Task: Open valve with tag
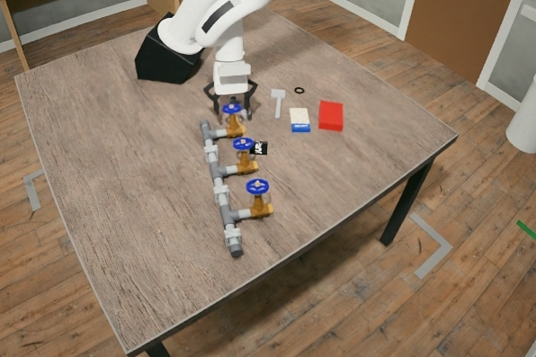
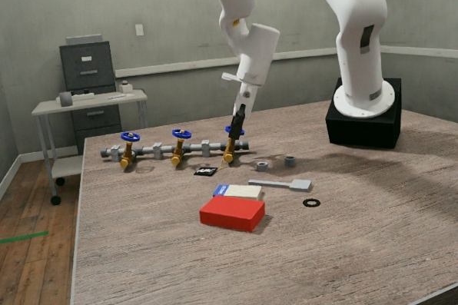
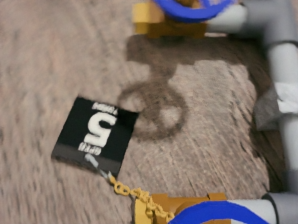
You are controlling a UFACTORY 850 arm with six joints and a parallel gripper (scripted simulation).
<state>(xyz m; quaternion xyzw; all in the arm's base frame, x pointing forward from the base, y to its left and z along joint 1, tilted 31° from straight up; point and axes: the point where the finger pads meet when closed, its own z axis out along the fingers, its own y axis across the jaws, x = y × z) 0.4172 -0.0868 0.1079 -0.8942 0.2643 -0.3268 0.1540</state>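
Note:
Three brass valves with blue handwheels stand on a grey pipe point(image 1: 218, 174) point(image 2: 165, 149) point(image 3: 287, 35). A black tag point(image 1: 259, 147) point(image 2: 205, 170) point(image 3: 97, 132) lies on the table and reads 5 turns. Its gold chain point(image 3: 132, 192) runs to the valve nearest the robot base point(image 1: 235, 127) point(image 2: 229, 154) point(image 3: 172, 207). My gripper point(image 1: 232, 111) point(image 2: 237, 125) is open, with a finger on each side of that valve's handwheel. The middle valve point(image 1: 243, 152) point(image 2: 179, 150) point(image 3: 165, 22) and the far-end valve point(image 1: 258, 197) point(image 2: 127, 153) stand free. The fingers do not show in the wrist view.
Right of the valves lie a grey T-shaped tool point(image 1: 278, 100) point(image 2: 282, 183), a black ring point(image 1: 295, 90) point(image 2: 311, 200), a white and blue box point(image 1: 299, 119) point(image 2: 238, 190) and a red box point(image 1: 331, 115) point(image 2: 232, 212). Two grey nuts point(image 2: 262, 166) point(image 2: 290, 160) lie near the tagged valve.

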